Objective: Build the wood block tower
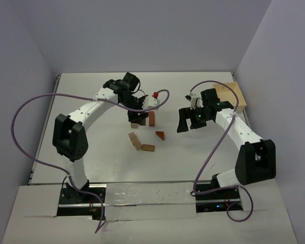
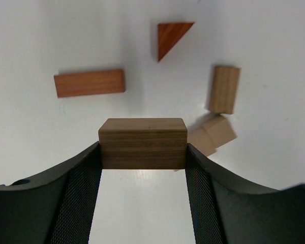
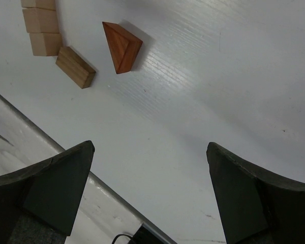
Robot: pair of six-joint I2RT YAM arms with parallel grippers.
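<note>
My left gripper point(image 2: 143, 155) is shut on a tan-brown wood block point(image 2: 143, 143), held by its ends above the table; in the top view the gripper point(image 1: 134, 120) is at the table's middle. Loose on the table lie a reddish bar point(image 2: 90, 83), a reddish triangular wedge point(image 2: 170, 38), a tan cuboid point(image 2: 223, 89) and a row of small pale cubes point(image 2: 213, 133). No stack stands. In the top view I see the bar point(image 1: 151, 119), the wedge point(image 1: 159, 134) and the tan cuboid point(image 1: 148, 148). My right gripper point(image 3: 150, 152) is open and empty, right of the wedge point(image 3: 122, 47).
A larger pale wooden box point(image 1: 235, 96) stands at the back right, behind the right arm. A small red object point(image 1: 155, 95) lies near the left arm's wrist. Purple cables loop over both arms. The table's front edge point(image 3: 51, 145) shows in the right wrist view.
</note>
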